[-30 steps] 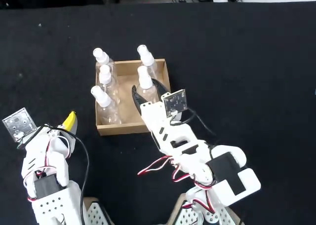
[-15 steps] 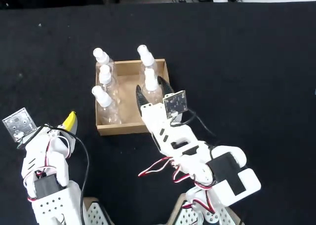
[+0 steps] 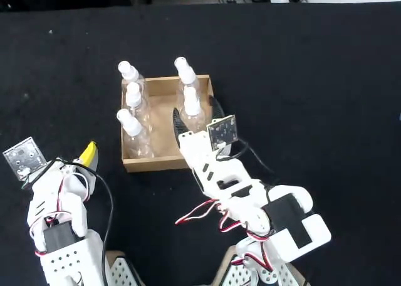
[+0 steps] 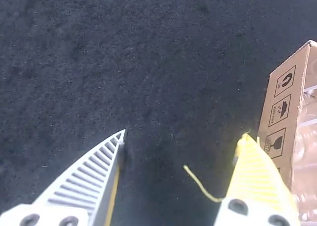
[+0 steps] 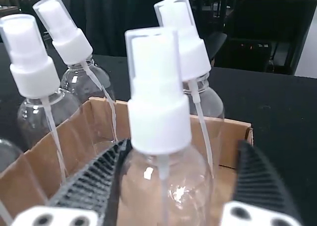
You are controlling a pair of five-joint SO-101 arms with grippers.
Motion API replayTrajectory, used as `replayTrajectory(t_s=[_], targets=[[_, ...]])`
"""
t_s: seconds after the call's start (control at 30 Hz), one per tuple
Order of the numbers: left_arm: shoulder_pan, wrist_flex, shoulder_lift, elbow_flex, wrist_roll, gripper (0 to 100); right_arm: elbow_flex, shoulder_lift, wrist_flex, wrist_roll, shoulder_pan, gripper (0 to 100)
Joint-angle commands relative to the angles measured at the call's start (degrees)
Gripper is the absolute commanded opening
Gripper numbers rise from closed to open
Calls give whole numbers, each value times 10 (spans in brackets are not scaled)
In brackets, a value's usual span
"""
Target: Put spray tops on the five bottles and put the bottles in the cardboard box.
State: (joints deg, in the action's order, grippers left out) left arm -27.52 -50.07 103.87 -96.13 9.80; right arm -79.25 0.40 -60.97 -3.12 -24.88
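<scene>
- Standing in the cardboard box (image 3: 156, 162), the bottle (image 5: 158, 181) looks light, slick and thin-walled; I'd hold its body, not the spray top (image 5: 157, 112).
- Right gripper (image 3: 196, 109) straddles it, jaws spread, not clamped.
- Left gripper (image 4: 183, 135) gapes empty beside the box.

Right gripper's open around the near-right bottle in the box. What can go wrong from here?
1. The right gripper straddles the near bottle; pulling back at an angle may tip it.
2. The bottle behind stands close, so a tilt could knock it.
3. A finger might catch the cardboard box wall.
</scene>
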Motion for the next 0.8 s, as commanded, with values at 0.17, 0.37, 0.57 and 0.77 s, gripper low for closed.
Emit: replayTrajectory(t_s=[0.17,0.37,0.57,0.77], targets=[[7,10,6,-12,0,320,0,-5,-20,6,-11,347],[7,10,5,-12,0,320,-2,-104,38,6,-39,347],[7,10,5,-12,0,320,29,-269,203,4,-16,347],[7,9,4,-12,-1,320,94,-487,443,5,-15,347]])
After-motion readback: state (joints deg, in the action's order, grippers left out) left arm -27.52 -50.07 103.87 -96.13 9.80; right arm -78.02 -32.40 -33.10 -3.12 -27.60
